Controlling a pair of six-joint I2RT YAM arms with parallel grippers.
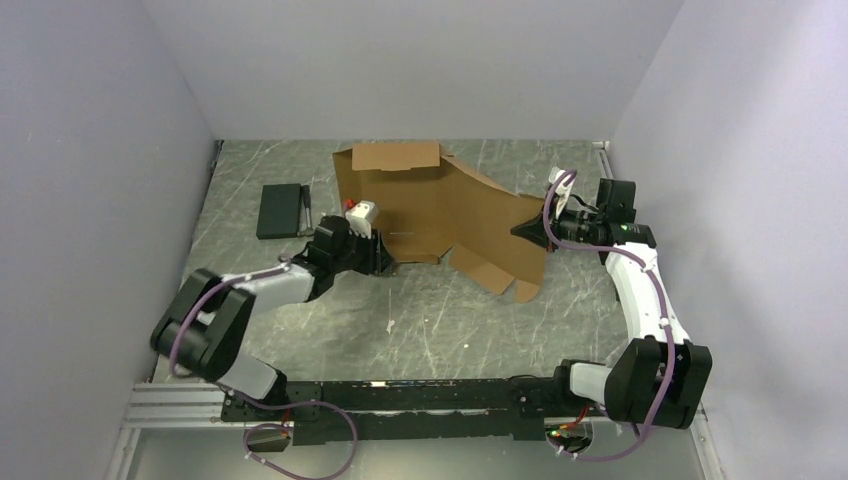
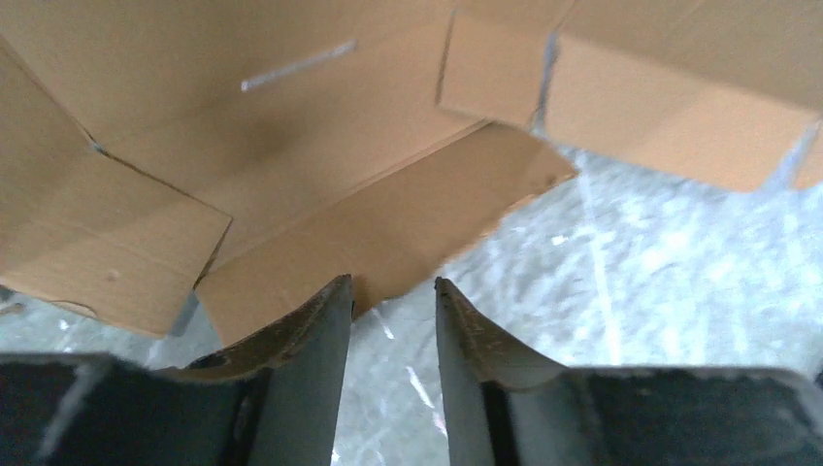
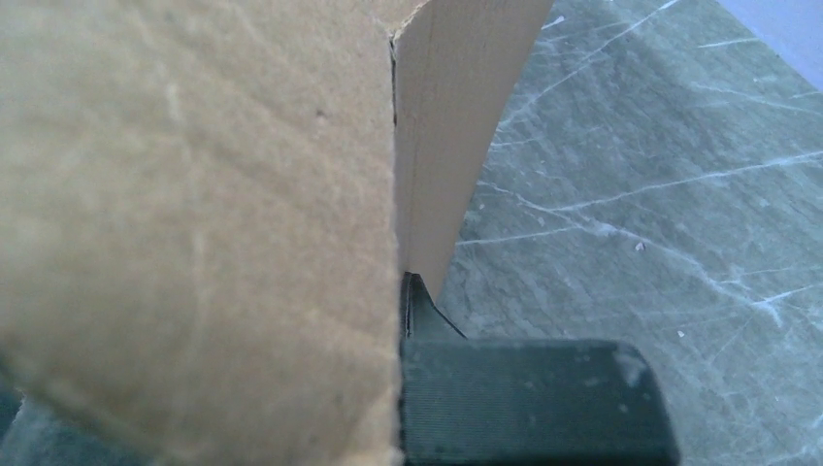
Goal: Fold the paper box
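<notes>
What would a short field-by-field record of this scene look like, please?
paper box: brown cardboard sheet, partly folded, right part lifted off the table
left tool: open, fingertips at the near edge of a flap, not pinching it
right tool: shut on the box's right edge
other item: flat black case, left of the box, apart from it

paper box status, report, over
Left tool open, jaws at a near flap edge. Right tool shut on paper box, right edge lifted, not yet boxed. Black case apart, left of box.
</notes>
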